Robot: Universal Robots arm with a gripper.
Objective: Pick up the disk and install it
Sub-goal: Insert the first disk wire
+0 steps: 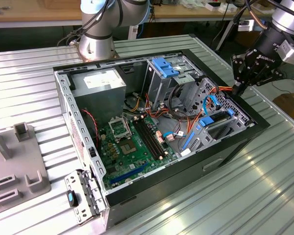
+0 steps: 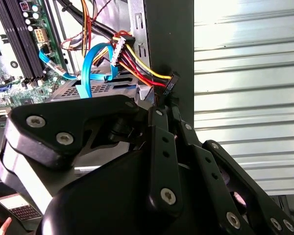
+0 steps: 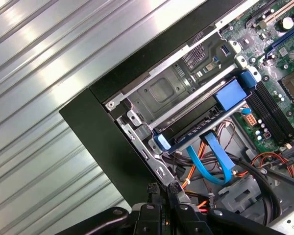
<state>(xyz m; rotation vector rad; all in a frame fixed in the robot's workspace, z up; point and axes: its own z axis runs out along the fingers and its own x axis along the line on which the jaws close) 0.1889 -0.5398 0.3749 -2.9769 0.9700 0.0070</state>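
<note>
While the arm hangs over the open computer case (image 1: 225, 147), the gripper (image 1: 236, 90) sits right at the black rim on the exterior view's right, tips pointed down towards the wiring. Look at the fingers (image 2: 158, 122) in the second wrist view: drawn close together, barely a sliver between them, with their tips just beside a black power connector (image 2: 169, 84) trailing yellow, red and black wires. Whether they actually pinch that plug, I cannot tell.

And the disk (image 1: 216, 119)? It lies flat in the low bay at the case corner nearest the gripper, apart from the fingers. The first wrist view shows it well: the dark body (image 3: 193, 122) lies level inside the metal frame, with bright blue carrier rail at both ends. A thin blue data cable (image 3: 210, 161) meets its edge and loops away.

Further in lies the green motherboard (image 1: 132, 142), and beyond it the tall drive cage (image 1: 159, 83) stands upright with its blue bracket on top. All of it rests on the ribbed metal table (image 1: 245, 200)
</note>
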